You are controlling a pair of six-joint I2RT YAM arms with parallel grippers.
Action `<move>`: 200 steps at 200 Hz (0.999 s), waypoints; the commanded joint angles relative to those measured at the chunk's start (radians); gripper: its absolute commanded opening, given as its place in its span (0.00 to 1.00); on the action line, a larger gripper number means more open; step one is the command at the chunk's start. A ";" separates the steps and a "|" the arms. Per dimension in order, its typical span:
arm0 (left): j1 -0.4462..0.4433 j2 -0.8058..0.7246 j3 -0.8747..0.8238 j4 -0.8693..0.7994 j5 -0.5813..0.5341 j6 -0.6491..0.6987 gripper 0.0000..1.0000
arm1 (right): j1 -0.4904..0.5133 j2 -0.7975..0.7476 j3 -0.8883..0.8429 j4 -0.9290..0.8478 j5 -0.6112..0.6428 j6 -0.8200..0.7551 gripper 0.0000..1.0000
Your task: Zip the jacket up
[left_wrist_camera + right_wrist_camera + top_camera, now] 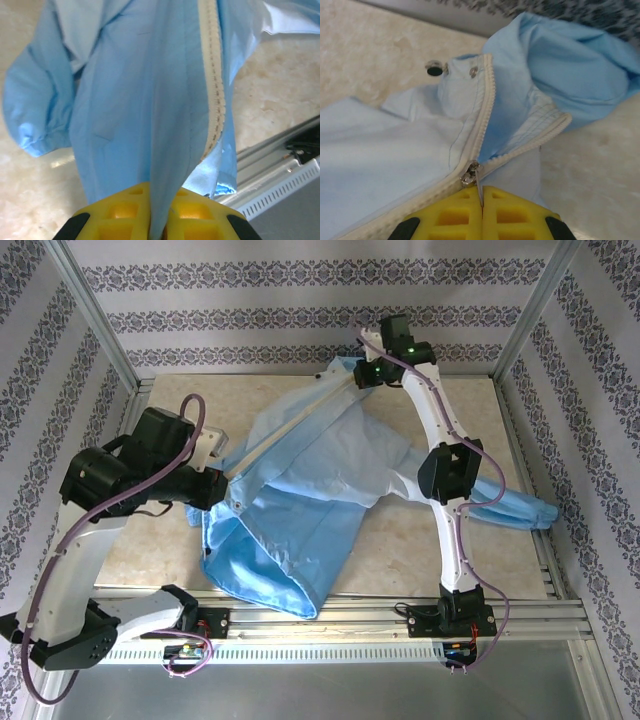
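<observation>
The light-blue jacket lies stretched diagonally across the table, hem at the near left, hood at the far middle. Its whitish zipper runs taut between my two grippers. My left gripper is shut on the jacket's fabric near the hem, beside the zipper tape. My right gripper, at the collar end, is shut on the metal zipper pull; the slider sits just below the collar, where the last teeth still part. The hood bunches beyond it.
One sleeve trails to the right under the right arm. Marble-look tabletop shows around the jacket. An aluminium rail runs along the near edge, and patterned walls with frame posts enclose the back and sides.
</observation>
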 commanded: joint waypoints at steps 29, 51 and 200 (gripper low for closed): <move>0.148 0.115 0.189 -0.093 -0.065 0.135 0.00 | -0.133 -0.022 0.058 0.109 0.124 0.052 0.00; 0.181 0.191 0.257 -0.075 -0.075 0.175 0.00 | -0.153 -0.028 0.085 0.117 0.130 0.050 0.00; 0.543 0.085 0.021 0.174 -0.061 0.123 0.00 | -0.203 -0.009 0.049 0.180 0.128 0.059 0.00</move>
